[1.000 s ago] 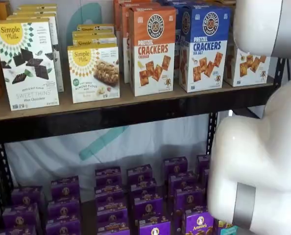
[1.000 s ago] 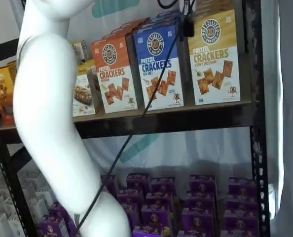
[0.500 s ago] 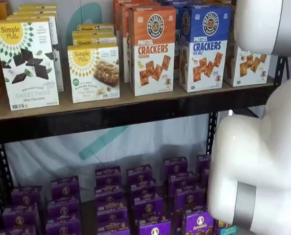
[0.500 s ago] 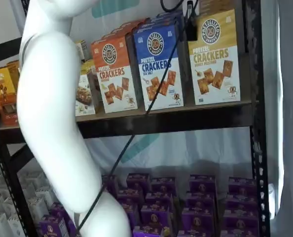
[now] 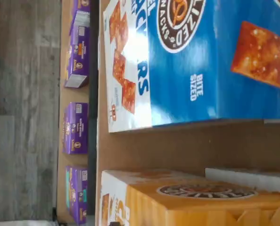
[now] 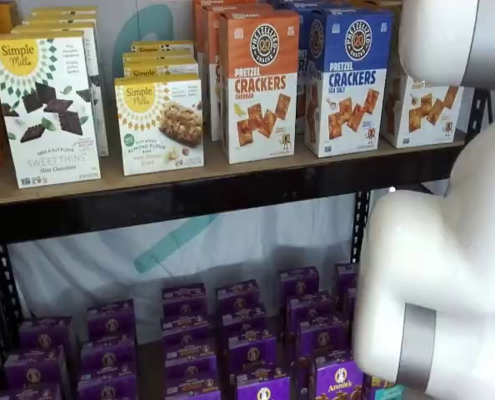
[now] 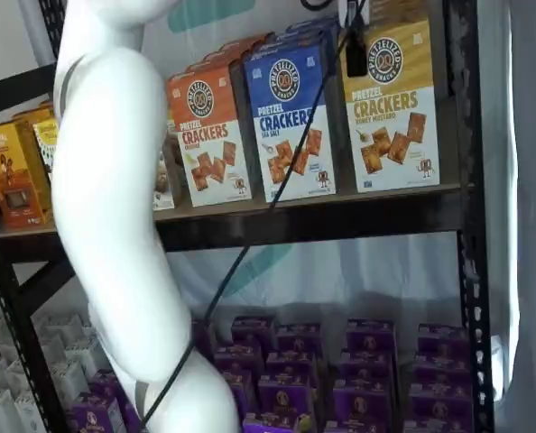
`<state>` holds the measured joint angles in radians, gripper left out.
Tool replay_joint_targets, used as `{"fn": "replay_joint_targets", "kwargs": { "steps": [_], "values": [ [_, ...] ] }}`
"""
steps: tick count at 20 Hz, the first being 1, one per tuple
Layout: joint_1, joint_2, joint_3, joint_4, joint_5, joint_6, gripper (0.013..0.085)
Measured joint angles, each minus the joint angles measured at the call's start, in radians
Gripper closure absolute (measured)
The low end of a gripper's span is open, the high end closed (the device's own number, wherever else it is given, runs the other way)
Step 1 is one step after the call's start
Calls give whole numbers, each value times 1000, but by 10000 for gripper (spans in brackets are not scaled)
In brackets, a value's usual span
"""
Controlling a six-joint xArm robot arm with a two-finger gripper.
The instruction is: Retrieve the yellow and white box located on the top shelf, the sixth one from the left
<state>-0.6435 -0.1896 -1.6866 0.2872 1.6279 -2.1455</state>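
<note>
The yellow and white box stands upright at the right end of the top shelf. In a shelf view the white arm hides most of the box. My gripper hangs from the top edge as a dark shape, level with the box's upper left corner. No gap between the fingers can be made out, and nothing hangs in them. The wrist view looks down on the top of the yellow box, with bare shelf board between it and the blue box.
A blue Pretzel Crackers box and an orange one stand left of the target. White Simple Mills boxes fill the shelf's left part. Purple boxes sit on the lower level. The white arm and its black cable cross in front.
The arm has swung a little to the right in one shelf view. The dark fingers have edged right toward the yellow and white box. No box has moved.
</note>
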Motion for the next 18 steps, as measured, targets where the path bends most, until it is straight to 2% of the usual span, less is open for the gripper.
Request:
{"fn": "replay_joint_targets", "kwargs": {
  "steps": [5, 18],
  "values": [
    [22, 26, -46, -68, 38, 7, 130],
    [53, 88, -145, -129, 98, 28, 130]
  ]
}}
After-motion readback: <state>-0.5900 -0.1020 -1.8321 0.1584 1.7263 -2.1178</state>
